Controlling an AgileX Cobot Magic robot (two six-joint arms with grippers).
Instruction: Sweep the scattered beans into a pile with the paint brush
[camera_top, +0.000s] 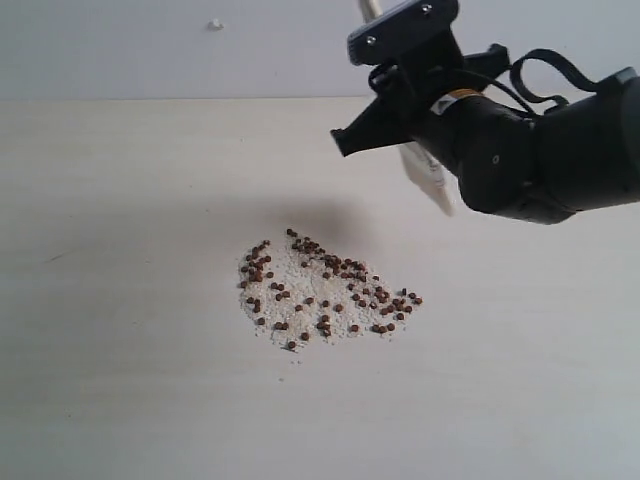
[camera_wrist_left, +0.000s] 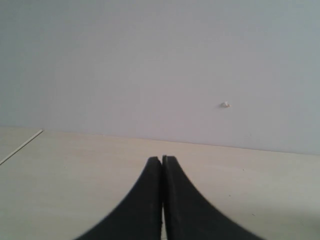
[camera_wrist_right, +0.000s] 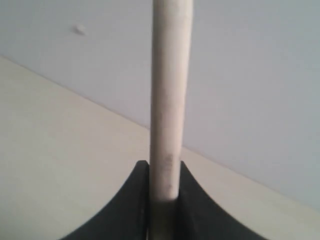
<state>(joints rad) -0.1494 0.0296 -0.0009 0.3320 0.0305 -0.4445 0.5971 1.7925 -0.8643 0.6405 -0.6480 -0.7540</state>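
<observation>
The reddish-brown beans (camera_top: 325, 290) lie on the pale table in a loose patch, mixed with whitish crumbs. Up and to the right of them my right gripper (camera_top: 385, 120) hangs above the table, shut on the paint brush (camera_top: 428, 178). The brush's whitish head shows below the gripper, clear of the beans. In the right wrist view the pale wooden handle (camera_wrist_right: 171, 90) stands pinched between the two black fingers of my right gripper (camera_wrist_right: 164, 167). My left gripper (camera_wrist_left: 162, 159) is shut with nothing in it, well above bare table, and it does not show in the exterior view.
A grey wall (camera_top: 150, 50) rises behind the table's far edge, with a small white speck (camera_top: 215, 24) on it. A thin line (camera_wrist_left: 20, 145) crosses the tabletop near my left gripper. Bare table (camera_top: 120, 380) surrounds the beans.
</observation>
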